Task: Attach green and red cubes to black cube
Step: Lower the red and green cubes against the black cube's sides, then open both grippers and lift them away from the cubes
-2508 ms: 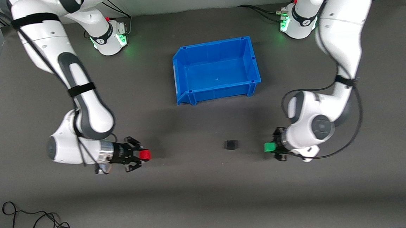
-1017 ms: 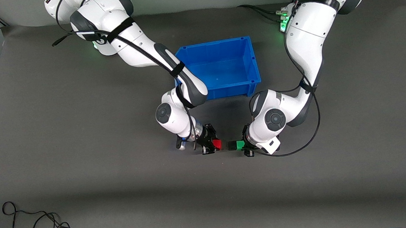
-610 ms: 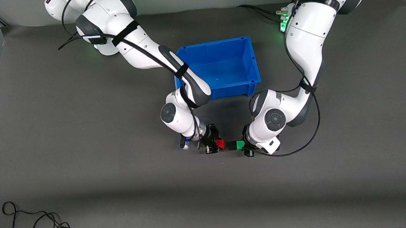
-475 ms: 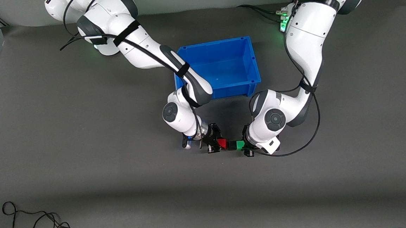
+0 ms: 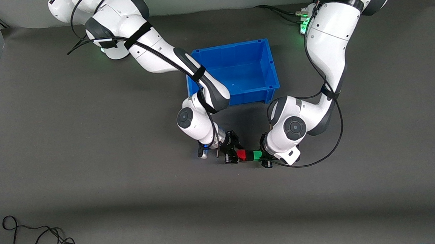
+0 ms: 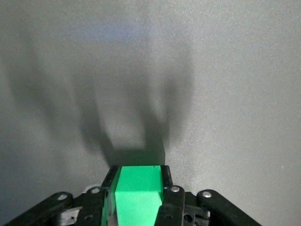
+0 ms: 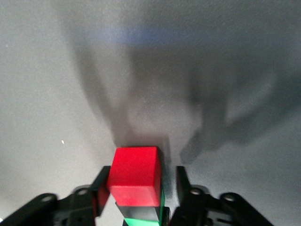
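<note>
Your inventory, operator:

Cube row: red cube, black cube, green cube, side by side and touching in one line, low over the table, nearer the front camera than the blue bin. Black cube sits in the middle; red is toward the right arm's end, green toward the left arm's end. Whether the row rests on the mat, you can't tell.

Right gripper: at the red cube. In the right wrist view, red cube lies against one finger, with a clear gap to the other finger, so the fingers are part open, grip slack. Black cube and green cube show stacked past it.

Left gripper: at the green cube. In the left wrist view, green cube fills the space between both fingers, fingers pressed to its sides.

Also noted: loose black cable at the table edge nearest the front camera, toward the right arm's end.
</note>
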Motion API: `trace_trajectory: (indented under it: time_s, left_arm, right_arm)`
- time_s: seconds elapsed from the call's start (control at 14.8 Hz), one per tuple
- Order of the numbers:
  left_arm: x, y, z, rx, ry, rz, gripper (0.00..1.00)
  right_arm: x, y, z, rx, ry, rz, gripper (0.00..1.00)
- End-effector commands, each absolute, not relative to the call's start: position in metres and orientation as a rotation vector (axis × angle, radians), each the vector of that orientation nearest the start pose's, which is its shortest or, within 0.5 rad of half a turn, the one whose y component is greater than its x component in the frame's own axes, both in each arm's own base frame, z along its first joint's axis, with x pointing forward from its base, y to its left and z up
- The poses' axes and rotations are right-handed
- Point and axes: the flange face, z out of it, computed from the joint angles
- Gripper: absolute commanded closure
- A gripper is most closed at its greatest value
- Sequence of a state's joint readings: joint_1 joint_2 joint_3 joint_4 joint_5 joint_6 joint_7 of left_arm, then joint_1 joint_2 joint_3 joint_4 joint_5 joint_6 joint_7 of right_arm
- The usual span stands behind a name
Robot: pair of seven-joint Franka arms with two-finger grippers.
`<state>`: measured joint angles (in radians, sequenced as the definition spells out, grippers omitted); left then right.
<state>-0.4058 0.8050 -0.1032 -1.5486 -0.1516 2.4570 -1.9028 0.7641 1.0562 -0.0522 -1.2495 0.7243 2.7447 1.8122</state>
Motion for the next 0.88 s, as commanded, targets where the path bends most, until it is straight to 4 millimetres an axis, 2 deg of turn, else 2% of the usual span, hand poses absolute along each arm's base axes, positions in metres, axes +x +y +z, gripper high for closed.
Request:
trace_trajectory:
  time_s: [0.0, 0.2, 0.27, 0.41, 0.54, 0.68, 0.81]
  left_arm:
    - [0.632, -0.343, 0.186, -2.361, -2.297, 0.183, 0.00]
    - [0.647, -0.316, 0.208, -2.338, -2.322, 0.156, 0.00]
    - [0.650, -0.305, 0.219, -2.326, -2.307, 0.147, 0.00]
    - [0.653, -0.287, 0.246, -2.386, -2.183, 0.097, 0.00]
    - [0.652, -0.271, 0.278, -2.487, -2.022, 0.103, 0.00]
    - [0.661, -0.226, 0.319, -2.609, -1.842, 0.109, 0.00]
    - [0.660, -0.190, 0.351, -2.697, -1.671, 0.134, 0.00]
  right_arm:
    - [0.599, 0.504, 0.164, -1.731, 1.909, 0.297, 0.00]
    - [0.609, 0.498, 0.195, -1.782, 1.870, 0.269, 0.00]
    - [0.613, 0.490, 0.206, -1.834, 1.879, 0.280, 0.00]
    - [0.631, 0.465, 0.242, -1.931, 1.886, 0.281, 0.00]
    - [0.647, 0.435, 0.284, -2.031, 1.858, 0.285, 0.00]
    - [0.654, 0.396, 0.327, -2.169, 1.771, 0.322, 0.00]
    - [0.656, 0.346, 0.374, -2.304, 1.686, 0.343, 0.00]
